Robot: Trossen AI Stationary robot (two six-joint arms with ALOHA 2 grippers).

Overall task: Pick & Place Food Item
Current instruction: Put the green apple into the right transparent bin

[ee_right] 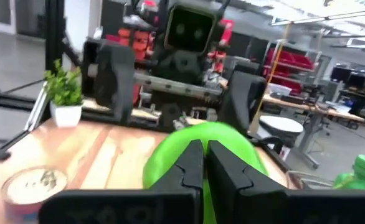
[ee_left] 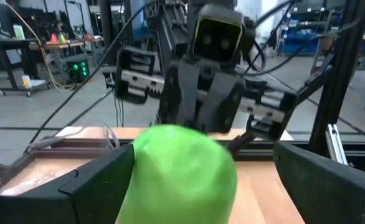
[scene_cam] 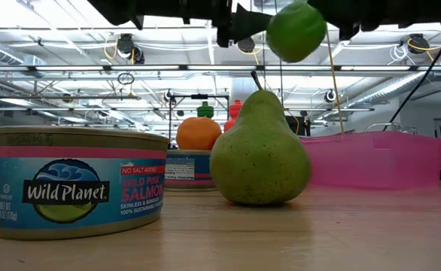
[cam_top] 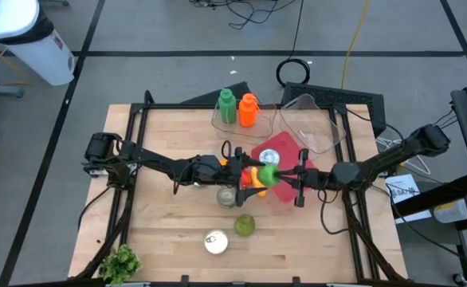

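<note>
With our left hand spread and right hand pinching the lime, we should ease it over the pink tray.

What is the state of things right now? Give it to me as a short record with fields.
item: green fruit, up in the air over the middle of the table
right gripper: shut on the green fruit
left gripper: open, a finger on either side of the fruit
on the table: pear, salmon can, pink tray
pear: upright, between the can and the tray in the low view
task: fruit not yet set down
</note>
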